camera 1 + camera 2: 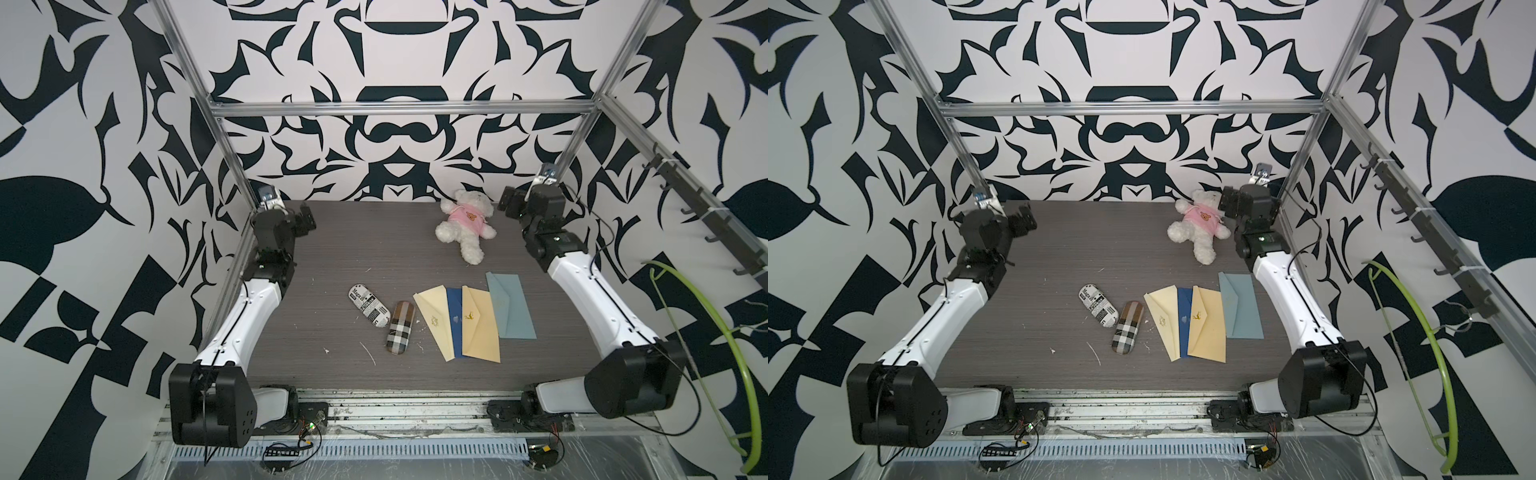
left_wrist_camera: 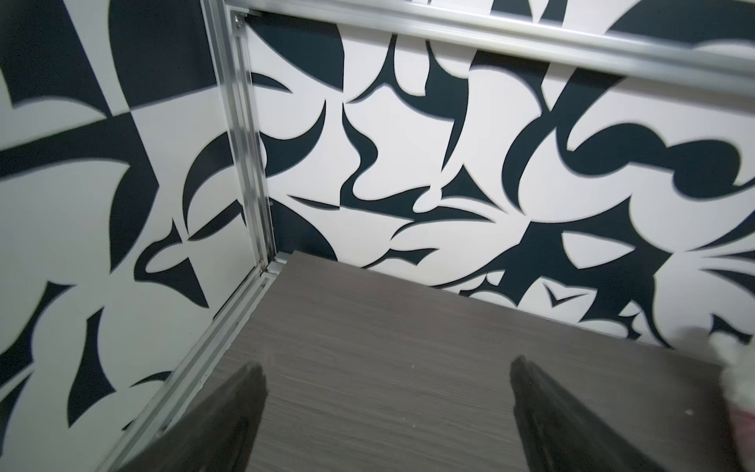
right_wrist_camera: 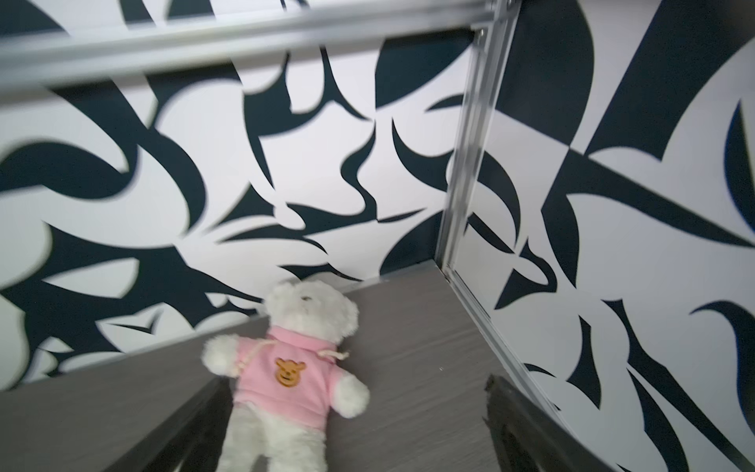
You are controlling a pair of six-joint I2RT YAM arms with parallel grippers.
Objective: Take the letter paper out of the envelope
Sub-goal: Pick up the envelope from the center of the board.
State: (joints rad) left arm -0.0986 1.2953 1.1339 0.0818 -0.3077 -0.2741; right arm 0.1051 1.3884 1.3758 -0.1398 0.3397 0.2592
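- Holding left gripper [image 2: 387, 365] spread wide, empty, at table's [image 1: 332, 249] 10 o'clock corner.
- Holding right gripper [image 3: 355, 382] spread wide too, pointing at teddy bear [image 3: 282, 380], 1 o'clock.
- Lying fanned at 4 o'clock, untouched: cream envelope [image 1: 432, 320], navy envelope [image 1: 455, 322], yellow envelope [image 1: 482, 330], pale blue envelope [image 1: 510, 307].

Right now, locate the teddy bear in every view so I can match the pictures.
Top view: teddy bear at the table's far right corner, near the back wall.
Top view: same spot.
Left wrist: only white fur at the picture's edge.
Right wrist: close up, just ahead of the right fingers.
Shared landmark: the table's back edge meeting that wall.
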